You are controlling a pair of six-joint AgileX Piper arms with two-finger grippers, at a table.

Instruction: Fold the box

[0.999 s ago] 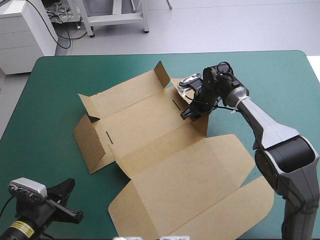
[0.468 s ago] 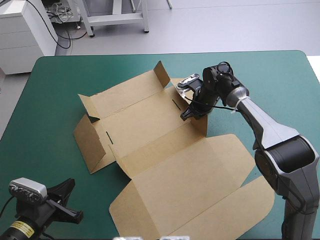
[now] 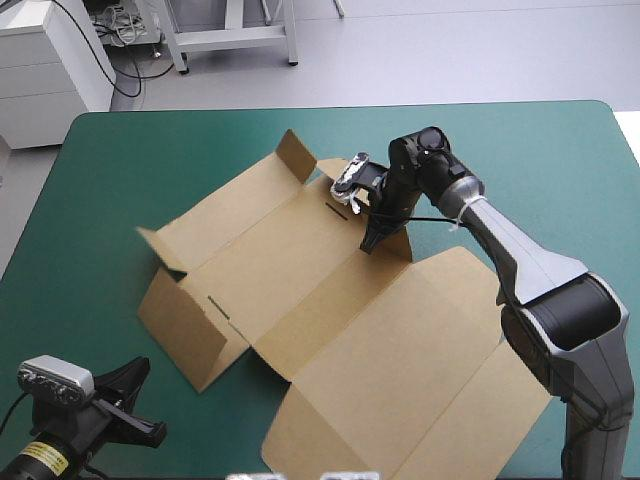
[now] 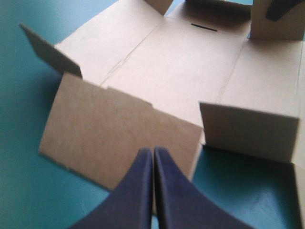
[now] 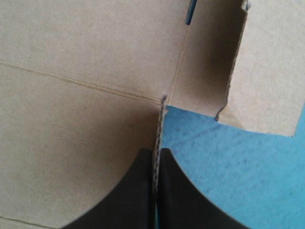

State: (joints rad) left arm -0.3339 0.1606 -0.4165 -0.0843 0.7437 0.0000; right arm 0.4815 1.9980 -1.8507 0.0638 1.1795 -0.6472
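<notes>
Since the earlier frame the box (image 3: 330, 300) has swung round on the table (image 3: 120, 160), its far flap now nearer the table's left edge, and my right gripper (image 5: 154, 155) has gone with it. I see that claw pinched narrow on a raised board edge, toward the table's far side. The box lies open across the table's middle. My left gripper (image 4: 153, 152) is closed on nothing, above the table's near left corner.
</notes>
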